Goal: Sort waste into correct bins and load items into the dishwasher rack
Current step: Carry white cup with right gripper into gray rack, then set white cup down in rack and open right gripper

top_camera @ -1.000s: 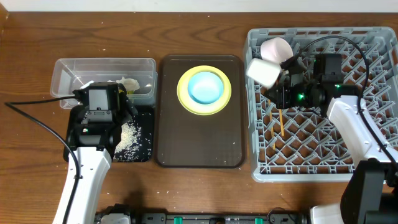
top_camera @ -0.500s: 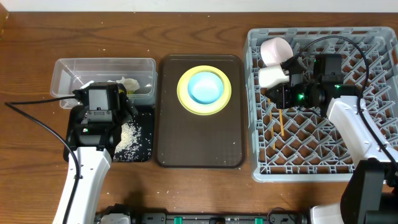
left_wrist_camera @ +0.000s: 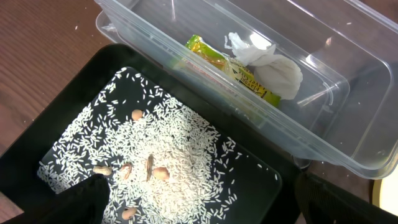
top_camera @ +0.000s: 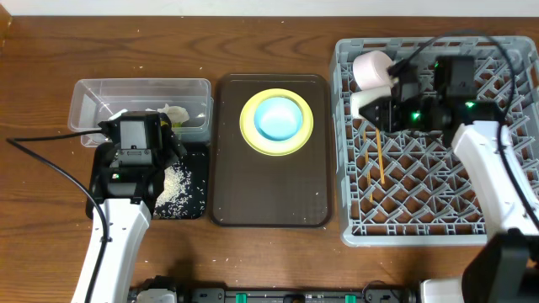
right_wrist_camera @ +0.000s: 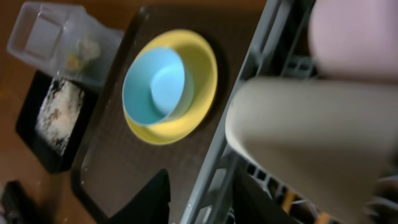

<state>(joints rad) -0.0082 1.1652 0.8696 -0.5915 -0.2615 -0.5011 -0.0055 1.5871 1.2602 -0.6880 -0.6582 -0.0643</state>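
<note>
- Right gripper (top_camera: 383,108): opening at cup (top_camera: 366,103), over rear-left part of rack (top_camera: 421,215). In wrist view both dark fingers (right_wrist_camera: 155,202) in sight.
- Cup: tipped onto its side, long axis roughly left–right in overhead view, free end toward rack's left wall. Mouth end not discernible, nor any contact with pegs.
- Pink bowl (top_camera: 372,67): in rack's rear-left corner, tipped on its side, just behind cup.
- Chopsticks (top_camera: 381,164): lying in rack just in front of cup, long axis front-to-back, slightly slanted.
- Plate (top_camera: 246,126): flat on rear half of brown tray (top_camera: 269,198), between tub and rack.
- Blue bowl (top_camera: 276,118): upright at plate's centre, mouth up.
- Tub (top_camera: 93,94): left of brown tray, long axis left–right.
- Wrapper (left_wrist_camera: 214,59): inside tub, long axis along tub's long wall.
- Tissue (left_wrist_camera: 273,68): crumpled, inside tub, touching one end of wrapper.
- Black tray (top_camera: 192,206): just in front of tub and against it.
- Rice (left_wrist_camera: 161,155): spread over black tray's floor, a few brown bits among the grains.
- Left gripper (left_wrist_camera: 199,186): fingers spread wide, nothing between them, poised above rice, tips at lower corners of wrist view.
- Table (top_camera: 253,42): brown wood, a few pale specks near black tray's front edge.
</note>
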